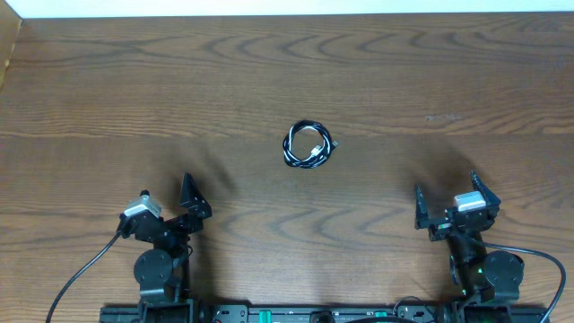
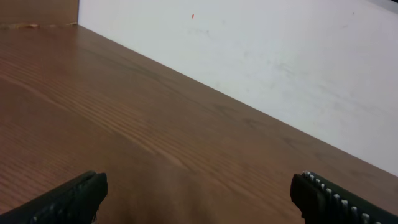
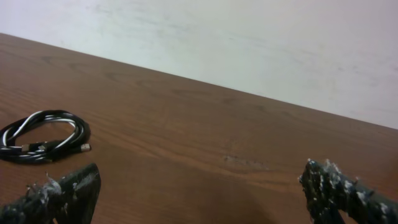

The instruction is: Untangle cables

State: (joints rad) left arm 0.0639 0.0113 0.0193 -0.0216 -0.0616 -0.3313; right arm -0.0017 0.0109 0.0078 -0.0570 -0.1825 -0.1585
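Note:
The black and white cables (image 1: pixel 308 145) lie coiled together in one small loop at the middle of the wooden table. The coil also shows at the left edge of the right wrist view (image 3: pixel 43 144), with a small plug at its near side. My left gripper (image 1: pixel 190 201) is open and empty near the front left, well away from the coil. My right gripper (image 1: pixel 448 205) is open and empty near the front right, also apart from it. The left wrist view shows only bare table between the open fingers (image 2: pixel 199 196).
The wooden table (image 1: pixel 134 108) runs to a white wall (image 3: pixel 249 43) at its far edge. Thick black wires (image 1: pixel 76 278) trail from both grippers toward the front edge.

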